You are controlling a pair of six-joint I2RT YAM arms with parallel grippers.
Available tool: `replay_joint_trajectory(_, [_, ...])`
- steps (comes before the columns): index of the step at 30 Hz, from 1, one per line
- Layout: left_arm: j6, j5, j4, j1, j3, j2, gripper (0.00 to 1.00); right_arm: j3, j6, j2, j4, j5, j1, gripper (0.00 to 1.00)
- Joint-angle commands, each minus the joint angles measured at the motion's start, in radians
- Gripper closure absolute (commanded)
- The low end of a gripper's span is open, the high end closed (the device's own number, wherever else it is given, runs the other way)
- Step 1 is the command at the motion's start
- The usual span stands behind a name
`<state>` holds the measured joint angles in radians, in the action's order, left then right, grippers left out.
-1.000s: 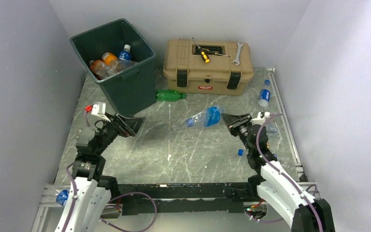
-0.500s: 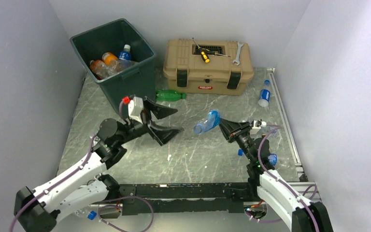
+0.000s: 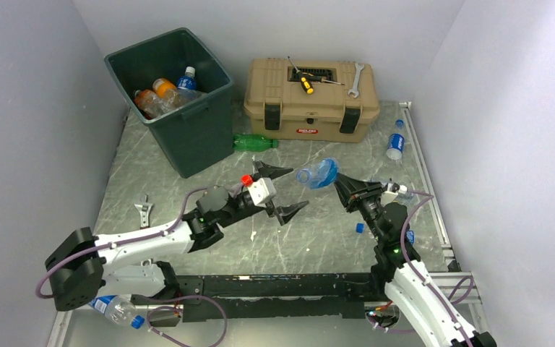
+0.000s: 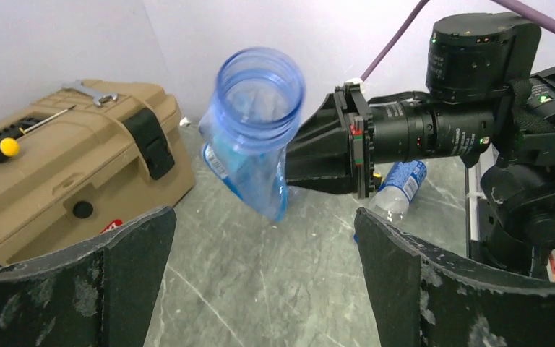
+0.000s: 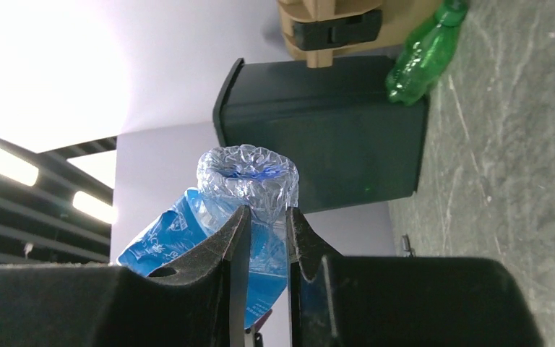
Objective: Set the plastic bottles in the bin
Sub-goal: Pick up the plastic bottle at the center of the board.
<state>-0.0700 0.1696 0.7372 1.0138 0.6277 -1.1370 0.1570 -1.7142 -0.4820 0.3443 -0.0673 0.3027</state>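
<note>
Blue-labelled crushed bottle [image 3: 319,173] sits clamped in your right gripper [image 3: 337,181]; your left gripper [image 3: 298,188] gapes wide just beside it.

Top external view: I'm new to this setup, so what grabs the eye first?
Mid-table, the right gripper holds a crushed blue-labelled bottle aloft, facing the wide-open left gripper. Back left, the dark green bin already holds several bottles.

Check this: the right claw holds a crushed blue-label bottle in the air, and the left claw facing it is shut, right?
No: the left claw is wide open, not shut, as the left wrist view shows. The right claw does hold the crushed blue-label bottle.
</note>
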Motion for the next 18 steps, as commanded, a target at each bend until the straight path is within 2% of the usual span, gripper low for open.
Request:
replay_joint_trajectory(1, [-0.116,-0.054,0.212,0.035,0.015,-0.036,0.01,0.049,-0.017,0.013,-0.077,0.022,0.001,1.00])
replay_joint_trajectory(5, [-0.101,-0.050,0.263,0.039,0.022,-0.059,0.00,0.041,-0.016,0.010,-0.077,0.001,0.001,1.00])
replay_joint_trajectory(10, [-0.089,-0.082,0.250,0.040,0.063,-0.098,0.02,0.032,-0.013,0.003,-0.058,-0.020,0.001,1.00])
replay_joint_trajectory(16, [-0.065,-0.101,0.231,0.040,0.089,-0.141,0.23,0.042,0.005,-0.004,-0.063,-0.042,0.001,1.00])
replay_joint_trajectory(18, [-0.048,-0.101,0.233,0.040,0.095,-0.152,0.26,0.041,0.010,-0.006,-0.058,-0.047,0.001,1.00])
